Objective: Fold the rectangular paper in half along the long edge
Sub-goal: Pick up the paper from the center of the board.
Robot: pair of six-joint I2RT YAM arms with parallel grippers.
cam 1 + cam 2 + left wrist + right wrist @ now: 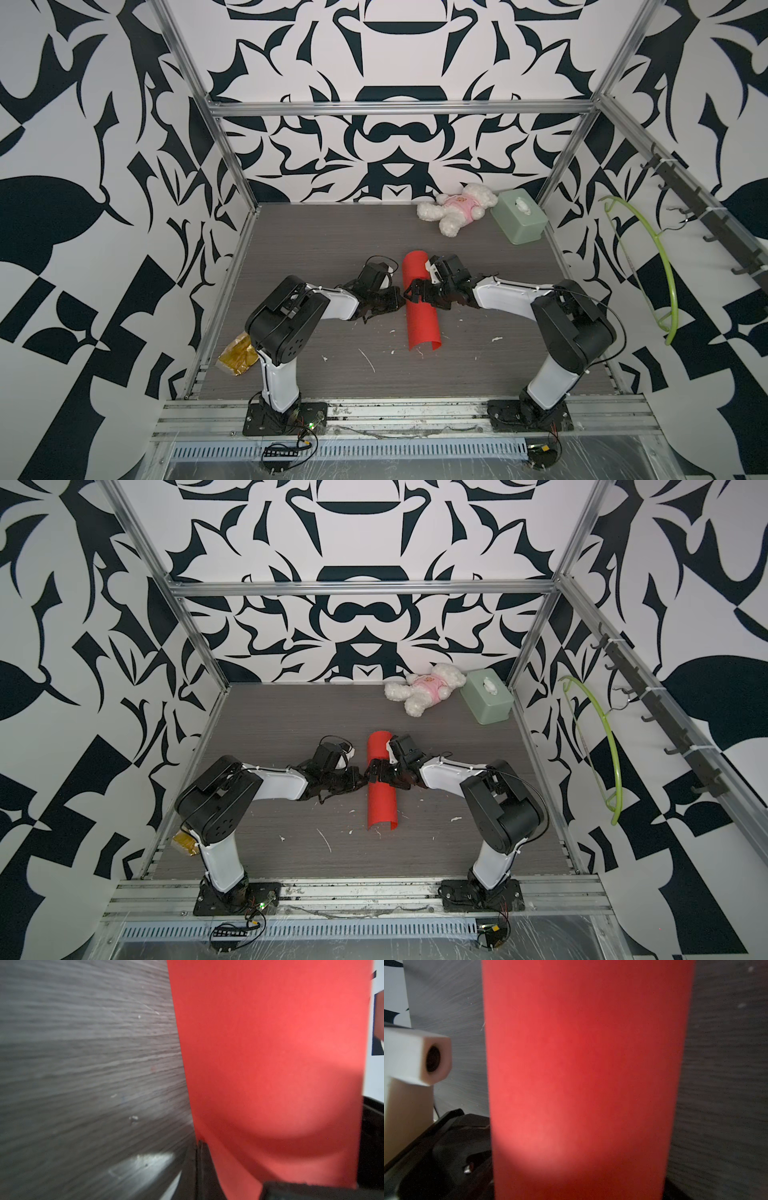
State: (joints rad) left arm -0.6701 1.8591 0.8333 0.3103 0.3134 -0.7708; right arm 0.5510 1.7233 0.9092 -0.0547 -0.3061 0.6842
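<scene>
Top-down look at my two-arm rig on a grey wood-grain table (316,249). The rectangular paper (420,322), a plain bright red sheet, lies at the table's centre between the two arms, bowed up into a low arch and not yet pressed flat. Its long axis runs from the front of the table toward the back wall, so both arms meet it side-on, about halfway along its length. The left gripper (398,301) sits low at the paper's left long edge with its jaws together. In the left wrist view the red sheet (270,1064) rises from right at the fingers, so I judge it to be pinching that edge, perhaps both long edges stacked, though I cannot see the layers. The right gripper (414,291) reaches in from the opposite side and hangs over the crown of the arch with its jaws spread wide, holding nothing. In its wrist view the paper (581,1064) fills the middle of the picture. My judgement is that the right arm is the one placed to press the hump down, and any crease must run along that front-to-back axis.
</scene>
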